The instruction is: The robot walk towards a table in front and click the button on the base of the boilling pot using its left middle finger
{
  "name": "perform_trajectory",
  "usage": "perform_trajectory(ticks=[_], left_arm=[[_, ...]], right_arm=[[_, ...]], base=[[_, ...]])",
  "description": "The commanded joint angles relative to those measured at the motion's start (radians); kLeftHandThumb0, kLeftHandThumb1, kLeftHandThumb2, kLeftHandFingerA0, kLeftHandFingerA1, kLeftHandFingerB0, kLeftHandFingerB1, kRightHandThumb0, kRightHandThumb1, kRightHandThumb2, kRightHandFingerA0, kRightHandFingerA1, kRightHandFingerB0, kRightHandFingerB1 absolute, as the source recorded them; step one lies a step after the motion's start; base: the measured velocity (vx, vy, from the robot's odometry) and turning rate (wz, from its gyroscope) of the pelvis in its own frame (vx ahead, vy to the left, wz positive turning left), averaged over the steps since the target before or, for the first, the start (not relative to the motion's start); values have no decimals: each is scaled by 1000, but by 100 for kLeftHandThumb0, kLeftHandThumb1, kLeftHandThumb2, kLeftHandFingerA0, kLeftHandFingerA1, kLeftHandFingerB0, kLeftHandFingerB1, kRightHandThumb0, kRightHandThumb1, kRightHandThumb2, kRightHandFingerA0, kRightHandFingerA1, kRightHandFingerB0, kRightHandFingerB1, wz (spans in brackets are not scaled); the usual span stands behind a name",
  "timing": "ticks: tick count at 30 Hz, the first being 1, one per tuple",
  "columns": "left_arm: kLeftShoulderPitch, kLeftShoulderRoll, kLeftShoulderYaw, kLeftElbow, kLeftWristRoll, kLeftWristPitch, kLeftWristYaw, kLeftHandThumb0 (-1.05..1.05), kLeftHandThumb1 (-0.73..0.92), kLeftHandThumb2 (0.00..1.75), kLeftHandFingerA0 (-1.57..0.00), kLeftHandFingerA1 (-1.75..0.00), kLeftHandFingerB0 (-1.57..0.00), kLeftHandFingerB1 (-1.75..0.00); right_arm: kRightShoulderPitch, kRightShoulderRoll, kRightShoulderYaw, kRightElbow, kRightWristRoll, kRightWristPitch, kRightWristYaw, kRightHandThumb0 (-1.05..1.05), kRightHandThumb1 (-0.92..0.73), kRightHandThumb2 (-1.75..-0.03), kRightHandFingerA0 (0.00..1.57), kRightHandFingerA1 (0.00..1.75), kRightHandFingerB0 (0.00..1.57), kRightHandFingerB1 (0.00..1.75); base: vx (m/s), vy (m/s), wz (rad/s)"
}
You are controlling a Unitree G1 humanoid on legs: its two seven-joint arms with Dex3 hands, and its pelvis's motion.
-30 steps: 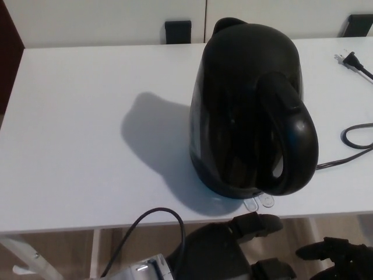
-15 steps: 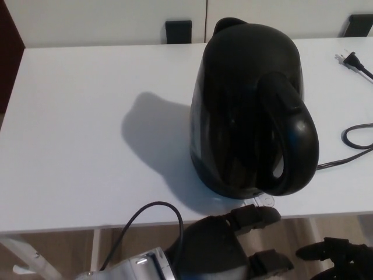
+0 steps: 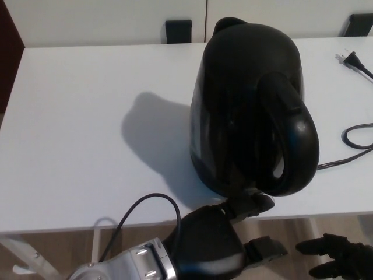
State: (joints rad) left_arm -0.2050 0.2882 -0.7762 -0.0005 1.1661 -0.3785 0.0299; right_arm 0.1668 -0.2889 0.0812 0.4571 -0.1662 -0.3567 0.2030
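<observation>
A black kettle (image 3: 250, 108) stands on the white table (image 3: 87, 146), handle toward me. Its base is mostly hidden under the body, and the clear switch tab at the front is covered by my finger. My left hand (image 3: 224, 242) reaches up from the bottom middle. One finger (image 3: 250, 205) lies against the kettle's front foot, right where the base switch sits. Another finger (image 3: 265, 251) sticks out to the right, clear of the table. The fingers are spread and hold nothing. My right hand (image 3: 341, 262) hangs low at the bottom right corner, below the table edge, fingers apart.
The kettle's black cord (image 3: 355, 143) loops across the table's right side, ending in a plug (image 3: 348, 59) at the far right. Two black brackets show on the white panels behind the table. A black cable (image 3: 145, 213) arcs over my left wrist.
My left hand has moved forward. Its upper finger now covers the clear switch tab at the kettle's base, which showed one second ago. The kettle stays put.
</observation>
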Motion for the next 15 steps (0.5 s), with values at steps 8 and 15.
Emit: perform_trajectory(ticks=[8,15], left_arm=[[-8,-2,3,10,9,20,-1,-81,82,66,-31,-32,-25,-29],[-27,-16,-19,42,38,17,30,-81,83,66,-31,-33,-25,-29]], right_arm=[[-3,-23,0,3,-10,-35,-5,-41,-42,-77,57,62,49,56],[-10,-17,-11,-11,31,16,32,-27,-49,-54,81,58,68,49]], base=[[0,0,0],[0,0,0]])
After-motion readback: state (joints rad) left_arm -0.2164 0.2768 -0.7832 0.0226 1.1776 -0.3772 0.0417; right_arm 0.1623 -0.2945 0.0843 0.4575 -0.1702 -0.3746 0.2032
